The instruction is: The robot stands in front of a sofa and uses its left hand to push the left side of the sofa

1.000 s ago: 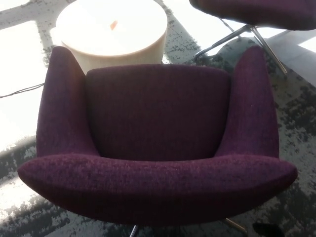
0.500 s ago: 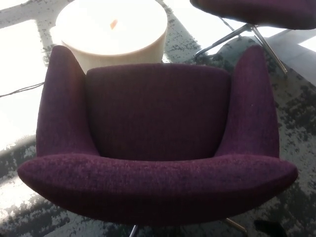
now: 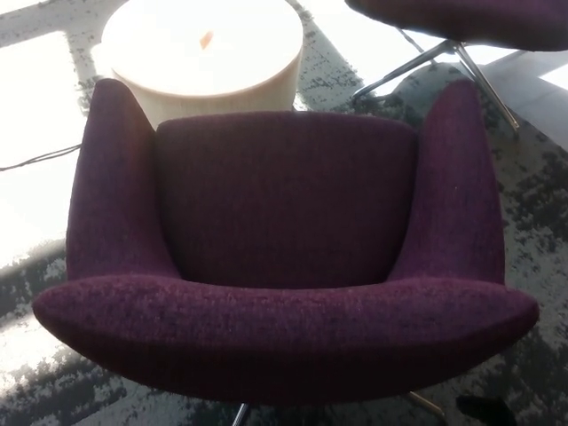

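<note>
A purple fabric sofa chair (image 3: 284,240) fills the head view, seen from behind and above. Its backrest rim (image 3: 284,333) runs across the bottom of the picture. The left armrest (image 3: 111,186) and right armrest (image 3: 461,186) flank the seat cushion (image 3: 284,195). Metal legs (image 3: 426,404) peek out under the backrest. Neither of my hands shows anywhere in the picture.
A round cream side table (image 3: 204,58) stands just beyond the chair's front left, with a small orange thing (image 3: 205,40) on top. A second purple chair (image 3: 461,22) on metal legs is at the top right. A thin cable (image 3: 35,160) crosses the bright floor at left. Patterned grey carpet (image 3: 532,204) lies underneath.
The whole picture has shifted slightly up and right, so the camera has moved. The chair and table keep their places.
</note>
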`<state>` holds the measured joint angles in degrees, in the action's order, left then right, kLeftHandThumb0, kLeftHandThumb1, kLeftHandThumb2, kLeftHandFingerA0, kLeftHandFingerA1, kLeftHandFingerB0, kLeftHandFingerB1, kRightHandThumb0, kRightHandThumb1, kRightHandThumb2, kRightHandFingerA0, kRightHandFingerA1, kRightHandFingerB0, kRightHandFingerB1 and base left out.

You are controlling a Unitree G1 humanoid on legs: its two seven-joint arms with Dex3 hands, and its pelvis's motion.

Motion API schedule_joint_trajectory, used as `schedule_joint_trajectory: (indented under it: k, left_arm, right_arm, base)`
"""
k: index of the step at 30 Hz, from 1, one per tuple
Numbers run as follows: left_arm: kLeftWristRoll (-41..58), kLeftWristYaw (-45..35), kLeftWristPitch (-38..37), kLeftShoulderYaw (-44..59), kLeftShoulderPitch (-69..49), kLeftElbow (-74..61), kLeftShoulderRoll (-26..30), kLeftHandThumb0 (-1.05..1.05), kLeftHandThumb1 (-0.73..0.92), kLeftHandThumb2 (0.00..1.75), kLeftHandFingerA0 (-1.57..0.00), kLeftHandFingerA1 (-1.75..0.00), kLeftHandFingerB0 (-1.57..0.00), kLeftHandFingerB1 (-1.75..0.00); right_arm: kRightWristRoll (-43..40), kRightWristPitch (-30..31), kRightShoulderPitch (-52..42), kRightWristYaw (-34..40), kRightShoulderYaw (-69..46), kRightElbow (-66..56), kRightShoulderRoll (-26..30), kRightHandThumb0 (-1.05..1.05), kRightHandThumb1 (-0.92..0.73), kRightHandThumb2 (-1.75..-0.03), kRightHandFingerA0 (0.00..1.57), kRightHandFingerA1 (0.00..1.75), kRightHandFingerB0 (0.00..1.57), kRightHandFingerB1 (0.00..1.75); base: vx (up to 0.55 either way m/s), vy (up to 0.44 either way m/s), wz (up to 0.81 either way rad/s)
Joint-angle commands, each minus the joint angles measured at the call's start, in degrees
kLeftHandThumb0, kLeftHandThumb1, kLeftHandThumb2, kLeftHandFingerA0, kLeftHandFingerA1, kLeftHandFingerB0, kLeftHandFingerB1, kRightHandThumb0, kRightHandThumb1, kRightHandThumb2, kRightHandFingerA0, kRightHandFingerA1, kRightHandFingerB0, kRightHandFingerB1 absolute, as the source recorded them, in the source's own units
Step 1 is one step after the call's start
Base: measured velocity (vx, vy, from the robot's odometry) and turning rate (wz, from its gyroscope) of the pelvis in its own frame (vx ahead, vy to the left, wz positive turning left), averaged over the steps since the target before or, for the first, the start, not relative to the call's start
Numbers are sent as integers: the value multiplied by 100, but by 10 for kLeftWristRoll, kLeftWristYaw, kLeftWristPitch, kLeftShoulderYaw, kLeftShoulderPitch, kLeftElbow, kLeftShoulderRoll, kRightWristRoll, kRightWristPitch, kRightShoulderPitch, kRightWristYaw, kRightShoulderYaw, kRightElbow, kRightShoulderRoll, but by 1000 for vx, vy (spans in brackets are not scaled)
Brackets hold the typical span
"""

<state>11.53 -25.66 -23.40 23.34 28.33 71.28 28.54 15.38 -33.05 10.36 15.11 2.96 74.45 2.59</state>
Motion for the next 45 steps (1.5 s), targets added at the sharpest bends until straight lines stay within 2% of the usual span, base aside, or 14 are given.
schedule_joint_trajectory:
  k: [1, 5, 6, 7, 21, 22, 25, 26, 38, 39, 41, 42, 43, 45]
  left_arm:
    - [-43, 9, 84, -52, 47, 18, 7, -91, 92, 126, 0, -8, 0, -8]
    - [-69, 44, 101, -97, 71, 28, -2, -90, 92, 127, 0, -8, 0, -10]
    - [-70, 45, 105, -102, 73, 29, -2, -94, 92, 128, 0, -6, 0, -7]
    - [-74, 49, 116, -111, 79, 31, -4, -94, 92, 128, 0, -5, 0, -7]
    - [-97, 95, 153, -153, 83, 34, -37, -89, 92, 128, 0, -8, 0, -9]
    - [-97, 96, 151, -154, 80, 35, -38, -90, 84, 102, 0, 0, 0, -9]
    - [-99, 102, 148, -155, 76, 34, -39, -93, 86, 107, 0, -3, 0, -10]
    - [-105, 110, 146, -160, 71, 35, -42, -86, 87, 126, 0, -12, -1, -15]
    - [-104, 100, 142, -156, 39, 40, -67, -87, 89, 126, 0, -11, 0, -13]
    - [-104, 98, 138, -156, 37, 40, -69, -83, 88, 126, 0, -14, 0, -15]
    - [-108, 97, 127, -159, 31, 39, -74, -89, 84, 102, 0, -4, 0, -11]
    - [-109, 101, 121, -161, 27, 38, -77, -81, 89, 126, 0, -15, 0, -16]
    - [-110, 100, 110, -164, 23, 36, -81, -85, 92, 127, 0, -13, 0, -13]
    - [-111, 98, 108, -169, 24, 34, -87, -87, 92, 127, 0, -12, 0, -12]
  right_arm:
    - [-6, -5, 2, -2, -3, 2, 4, -81, -57, -135, 39, 102, 0, 79]
    - [0, -9, 2, 3, 3, 2, 5, -82, -58, -136, 44, 105, 0, 80]
    - [0, -10, 2, 3, 3, 2, 5, -105, -92, -92, 39, 147, 19, 138]
    - [0, -11, 2, 4, 3, 1, 5, -81, -58, -136, 45, 105, 0, 80]
    - [-3, -17, 4, -1, 7, 2, 5, -86, -60, -138, 41, 106, 0, 82]
    - [-4, -16, 6, -2, 6, 2, 5, -86, -61, -138, 42, 106, 0, 82]
    - [0, -16, 7, 1, 8, 2, 4, -87, -61, -139, 44, 107, 0, 83]
    - [0, -15, 7, 0, 8, 2, 4, -83, -60, -137, 42, 104, 0, 80]
    - [3, -18, 6, 2, 14, 2, 4, -83, -60, -137, 46, 107, 0, 81]
    - [3, -18, 6, 1, 14, 2, 5, -105, -92, -92, 42, 147, 18, 134]
    - [4, -17, 7, 1, 15, 2, 6, -105, -92, -92, 43, 147, 18, 133]
    - [4, -18, 7, 1, 15, 2, 6, -105, -92, -92, 39, 147, 18, 138]
    - [5, -19, 7, 2, 16, 2, 7, -85, -59, -137, 47, 108, 0, 81]
    - [9, -18, 9, 5, 20, 2, 10, -87, -59, -137, 45, 108, 0, 83]
  base:
    - [0, 0, 0]
    - [0, 0, 0]
    - [0, 0, 0]
    - [0, 0, 0]
    - [0, 0, 0]
    - [0, 0, 0]
    - [0, 0, 0]
    - [0, 0, 0]
    - [0, 0, 0]
    - [0, 0, 0]
    - [0, 0, 0]
    - [0, 0, 0]
    - [0, 0, 0]
    - [0, 0, 0]
